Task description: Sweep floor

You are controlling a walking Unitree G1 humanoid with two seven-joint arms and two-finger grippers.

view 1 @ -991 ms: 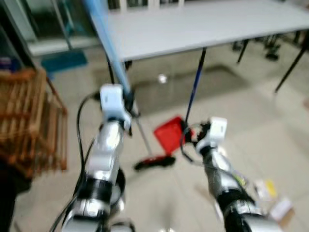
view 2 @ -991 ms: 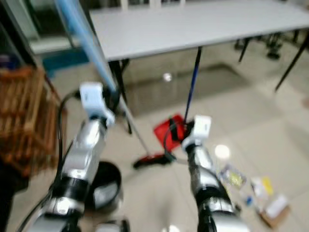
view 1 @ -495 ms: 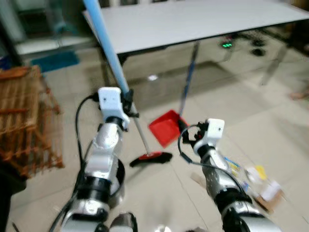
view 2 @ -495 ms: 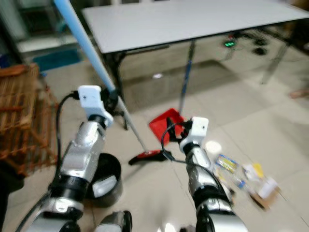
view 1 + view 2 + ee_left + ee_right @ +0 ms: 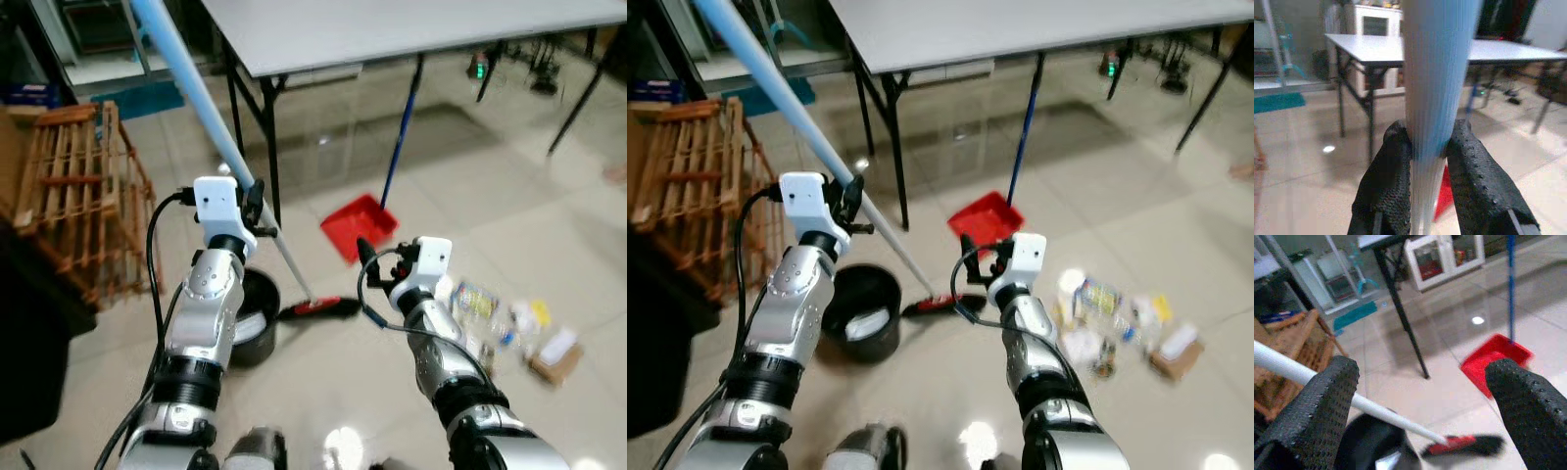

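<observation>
On the pale tiled floor [image 5: 323, 392] in front of the robot, the left gripper [image 5: 1431, 161] is clamping the light blue broom handle [image 5: 191, 83] between both fingers, the shaft running up toward eleven o'clock and down to the red-and-black broom head [image 5: 318, 307], which is resting on the tiles near the middle of the head view. Just beside it, at about nine o'clock from the head, a black bucket [image 5: 862, 311] is standing. The right gripper [image 5: 1425, 396] is hanging free with its fingers spread wide and nothing between them, pointing toward the broom head and the red dustpan [image 5: 359, 225], which is standing at twelve o'clock from the broom head with its dark blue handle [image 5: 402, 127] leaning against the grey table [image 5: 411, 24]. The litter [image 5: 1117, 328], a scatter of wrappers and small packets, is lying at three o'clock from the broom head, well apart from the dustpan.

To sweep well, the broom head probably needs carrying past the litter to its far side, then drawing back toward the dustpan in short, flat strokes, keeping the bristles pressed on the tiles. The free right gripper could be taking the lower shaft to steady it; a one-gripper hold this high up risks the head skipping over light wrappers.
</observation>
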